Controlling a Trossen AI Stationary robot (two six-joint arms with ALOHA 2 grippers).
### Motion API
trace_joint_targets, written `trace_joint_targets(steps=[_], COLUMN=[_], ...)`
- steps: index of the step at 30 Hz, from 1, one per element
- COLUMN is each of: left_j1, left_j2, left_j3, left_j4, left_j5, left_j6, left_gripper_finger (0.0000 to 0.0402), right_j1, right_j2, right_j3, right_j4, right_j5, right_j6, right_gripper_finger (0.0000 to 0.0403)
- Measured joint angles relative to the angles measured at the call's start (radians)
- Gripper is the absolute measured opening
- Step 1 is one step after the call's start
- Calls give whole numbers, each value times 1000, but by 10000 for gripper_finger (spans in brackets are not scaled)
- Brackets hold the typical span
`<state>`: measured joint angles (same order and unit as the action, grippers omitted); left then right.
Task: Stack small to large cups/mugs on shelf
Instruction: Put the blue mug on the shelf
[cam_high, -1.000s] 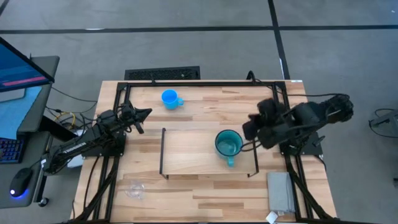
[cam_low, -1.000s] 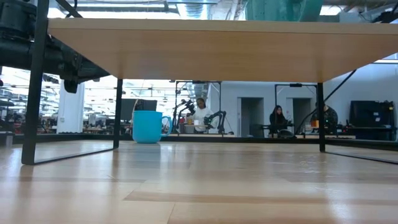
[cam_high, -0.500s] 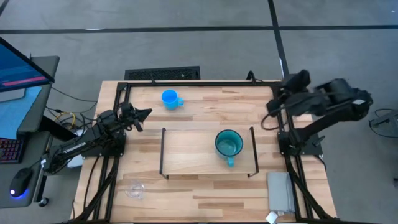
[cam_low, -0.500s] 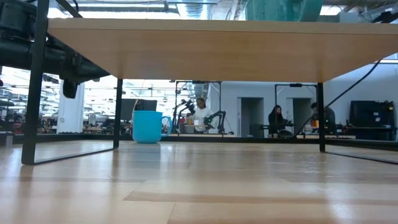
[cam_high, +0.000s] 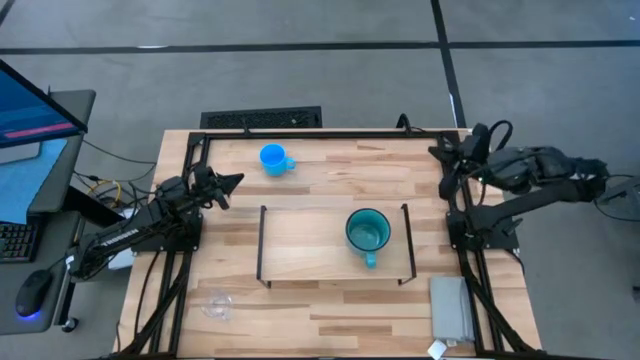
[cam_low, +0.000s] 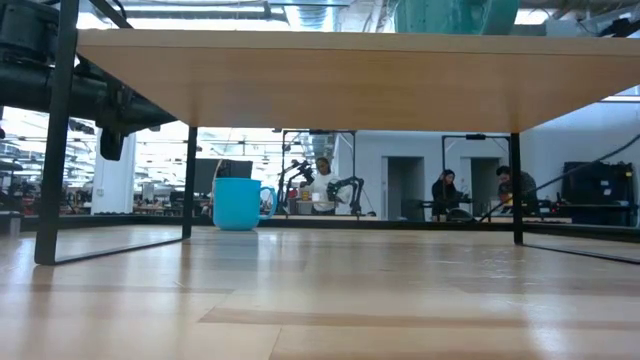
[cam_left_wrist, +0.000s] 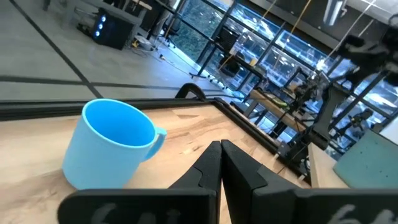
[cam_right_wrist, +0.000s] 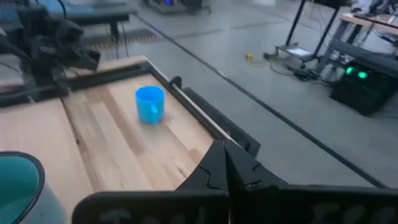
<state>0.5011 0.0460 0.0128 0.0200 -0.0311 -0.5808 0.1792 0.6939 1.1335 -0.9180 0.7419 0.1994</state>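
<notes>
The teal mug (cam_high: 367, 232) stands upright on the light-wood shelf (cam_high: 305, 245), toward its right end, handle toward the near edge; its base shows above the board in the low view (cam_low: 455, 14). The bright blue mug (cam_high: 272, 158) stands on the tabletop behind the shelf, and also shows in the left wrist view (cam_left_wrist: 115, 140) and the right wrist view (cam_right_wrist: 150, 102). The clear glass cup (cam_high: 217, 305) stands near the table's near-left corner. My left gripper (cam_high: 232, 182) is shut and empty, left of the shelf. My right gripper (cam_high: 442, 152) is shut and empty at the table's far-right edge.
A grey pad (cam_high: 450, 305) lies at the table's near-right corner. Black frame rails (cam_high: 330, 131) run along the table's far and side edges. The shelf's wire uprights (cam_high: 262, 245) stand at both its ends. People sit in the room behind (cam_low: 322, 185).
My right gripper has drawn back from beside the teal mug on the shelf, up and toward the table's far-right edge. The teal mug stays upright on the shelf where it was.
</notes>
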Motion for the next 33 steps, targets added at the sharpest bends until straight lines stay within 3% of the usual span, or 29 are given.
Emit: trace_joint_targets(steps=[7, 15, 26, 33], left_j1=[0, 0, 0, 0], left_j2=[0, 0, 0, 0], left_j3=[0, 0, 0, 17], left_j4=[0, 1, 2, 111], left_j5=[-1, -6, -11, -42], left_j6=[25, 45, 100, 254], left_gripper_finger=[0, 0, 4, 67], right_j1=[-119, -229, -318, -379], right_j2=[-207, -353, -378, -381], right_j3=[-272, -489, -590, -592], right_j4=[290, 419, 507, 516], right_j5=[-143, -259, -255, -172], right_j6=[-102, -105, -157, -216], right_gripper_finger=[2, 2, 2, 2])
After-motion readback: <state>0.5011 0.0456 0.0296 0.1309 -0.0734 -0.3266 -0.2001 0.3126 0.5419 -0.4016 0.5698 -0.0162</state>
